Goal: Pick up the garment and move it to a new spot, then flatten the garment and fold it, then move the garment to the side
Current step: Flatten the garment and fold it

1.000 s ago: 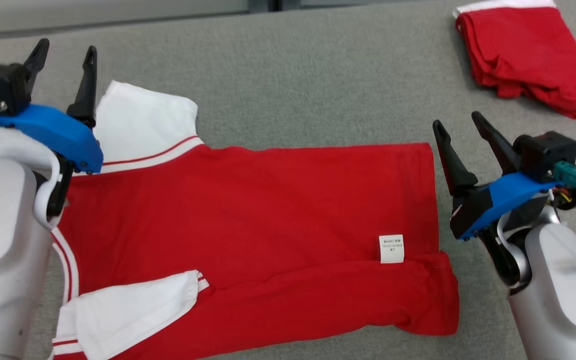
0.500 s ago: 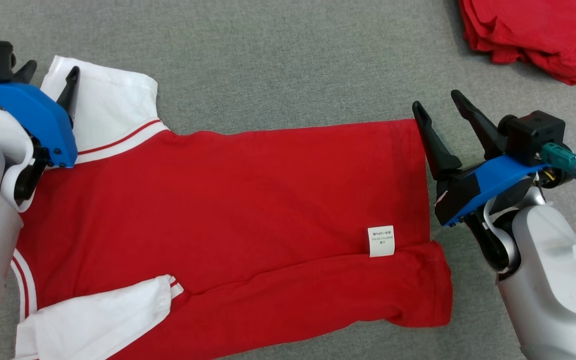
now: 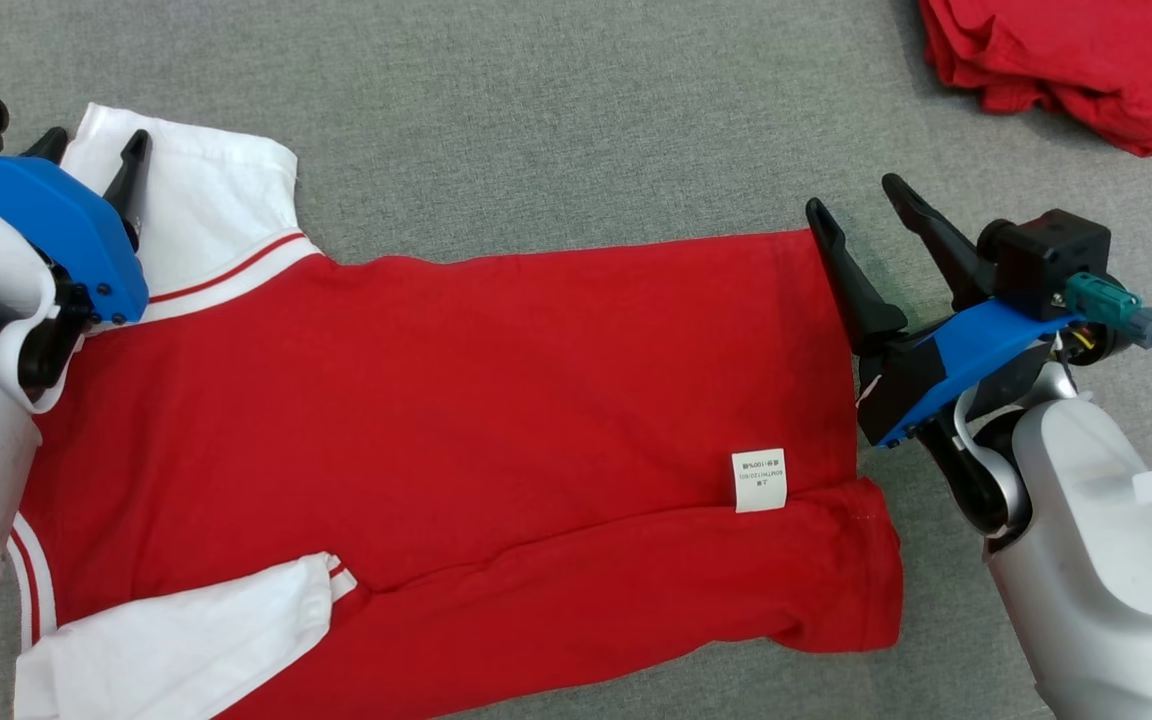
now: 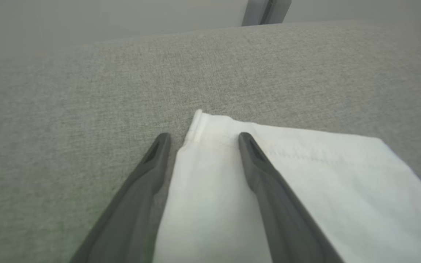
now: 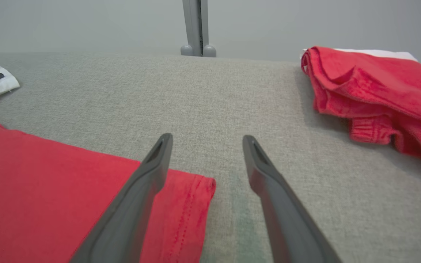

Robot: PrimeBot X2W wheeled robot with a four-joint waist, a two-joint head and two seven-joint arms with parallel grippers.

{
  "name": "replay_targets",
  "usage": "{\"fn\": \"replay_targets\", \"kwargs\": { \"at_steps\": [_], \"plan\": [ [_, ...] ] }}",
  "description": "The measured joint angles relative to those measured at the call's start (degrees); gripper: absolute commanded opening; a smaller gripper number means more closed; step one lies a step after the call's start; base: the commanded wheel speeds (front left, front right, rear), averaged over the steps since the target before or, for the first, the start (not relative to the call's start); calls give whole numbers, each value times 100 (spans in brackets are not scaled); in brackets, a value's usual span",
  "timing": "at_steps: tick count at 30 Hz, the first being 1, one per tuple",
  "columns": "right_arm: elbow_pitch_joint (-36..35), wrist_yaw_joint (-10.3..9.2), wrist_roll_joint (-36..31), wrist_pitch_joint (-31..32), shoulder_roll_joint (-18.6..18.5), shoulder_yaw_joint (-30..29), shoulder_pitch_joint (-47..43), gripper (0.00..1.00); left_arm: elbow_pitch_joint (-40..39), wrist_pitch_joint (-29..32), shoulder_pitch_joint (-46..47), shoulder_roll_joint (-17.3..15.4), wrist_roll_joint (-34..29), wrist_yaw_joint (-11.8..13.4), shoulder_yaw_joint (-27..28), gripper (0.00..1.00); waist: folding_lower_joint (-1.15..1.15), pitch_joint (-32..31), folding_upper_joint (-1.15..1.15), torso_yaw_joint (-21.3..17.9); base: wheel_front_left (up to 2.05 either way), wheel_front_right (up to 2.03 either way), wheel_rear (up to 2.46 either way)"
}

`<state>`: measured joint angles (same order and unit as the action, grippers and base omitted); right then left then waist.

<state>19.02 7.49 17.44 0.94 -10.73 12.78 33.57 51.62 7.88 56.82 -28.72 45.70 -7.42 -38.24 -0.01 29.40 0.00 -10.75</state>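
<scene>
The garment, a red shirt with white sleeves, lies spread flat on the grey cloth surface. A white label shows near its right hem, and its near edge is folded over. My left gripper stands open over the far white sleeve. In the left wrist view that gripper straddles the corner of the sleeve. My right gripper is open at the garment's far right corner. In the right wrist view the right gripper has its left finger over the red hem corner.
A second red garment lies bunched at the far right, also visible in the right wrist view. Bare grey surface stretches beyond the shirt. A grey post stands behind the far edge.
The head camera has tipped down, so the whole picture shifted. Relative to the garment, both open grippers have closed in on its far corners: left over the sleeve, right over the hem.
</scene>
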Motion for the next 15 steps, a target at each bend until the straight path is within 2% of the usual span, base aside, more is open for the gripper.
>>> {"fn": "replay_targets", "kwargs": {
  "at_steps": [1, 2, 3, 15],
  "plan": [
    [9, 0, 22, 5, -13, 18, 6, 100, 13, -37, 13, 4, 59, 0, -26, 67, 0, -1, 0, 1, 0, 0, 0],
    [25, -1, 41, 54, -26, 51, 8, 100, 36, -64, 23, 13, 111, 0, -59, 10, 0, -9, 0, 3, 0, 0, 0],
    [45, -1, 56, 91, -35, 94, 9, 100, 65, -94, 30, 22, 144, 0, -103, 0, 0, -23, 0, 1, 0, 0, 0],
    [111, -1, 404, 817, -227, 259, -124, 100, 60, -541, 27, 160, 494, 0, -647, 0, 1, -150, 0, 193, 0, 0, 0]
  ]
}}
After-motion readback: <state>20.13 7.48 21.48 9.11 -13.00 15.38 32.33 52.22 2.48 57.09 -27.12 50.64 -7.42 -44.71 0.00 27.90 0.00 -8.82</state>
